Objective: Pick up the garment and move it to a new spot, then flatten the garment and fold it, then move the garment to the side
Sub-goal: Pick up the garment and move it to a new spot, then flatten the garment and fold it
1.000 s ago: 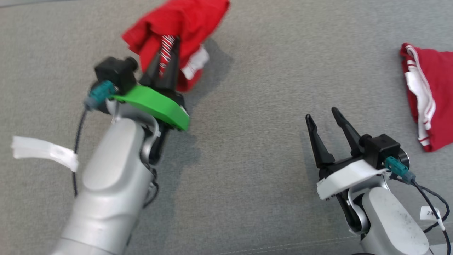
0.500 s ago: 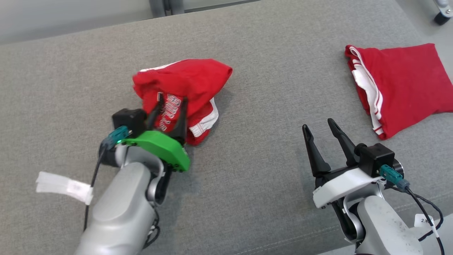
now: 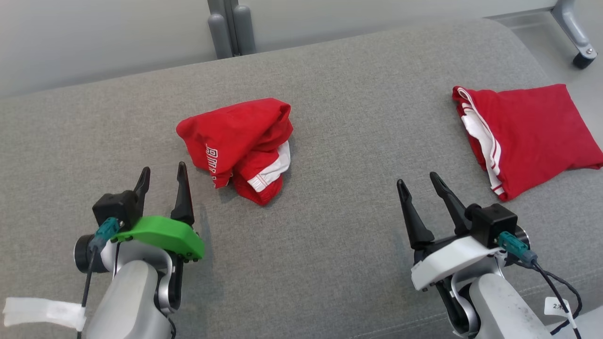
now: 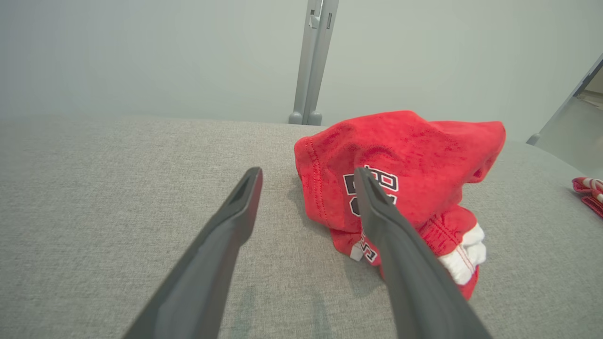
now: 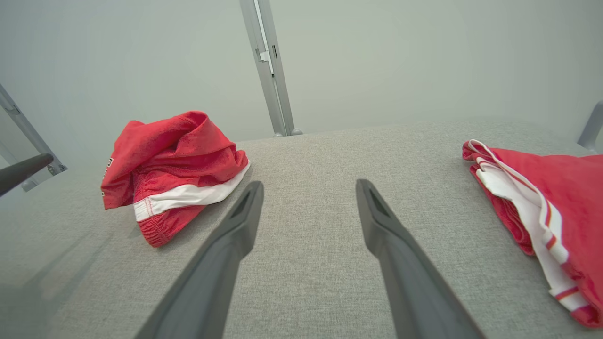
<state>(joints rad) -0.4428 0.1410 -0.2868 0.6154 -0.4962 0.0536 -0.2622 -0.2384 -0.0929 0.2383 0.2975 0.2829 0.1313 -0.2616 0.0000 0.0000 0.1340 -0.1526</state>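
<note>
A crumpled red garment point(image 3: 238, 141) with white trim and dark lettering lies in a heap on the grey cushion, left of centre. It rises just past my left fingers in the left wrist view, garment point(image 4: 400, 188), and sits at the left of the right wrist view, garment point(image 5: 172, 172). My left gripper point(image 3: 162, 176) stands open and empty a little short of it and to its left. Lower right, my right gripper point(image 3: 419, 181) is open with nothing between its fingers, well clear of the heap.
A second red garment point(image 3: 527, 136), folded flat with white stripes, lies at the right end of the grey cushion point(image 3: 339, 94). Grey metal posts point(image 3: 231, 26) stand behind the cushion's far edge, and a wheeled leg point(image 3: 577, 42) is at the top right.
My left gripper opened and let go of the crumpled garment, then drew back toward me. The garment now rests on the cushion. The head camera tilted up, shifting the whole picture.
</note>
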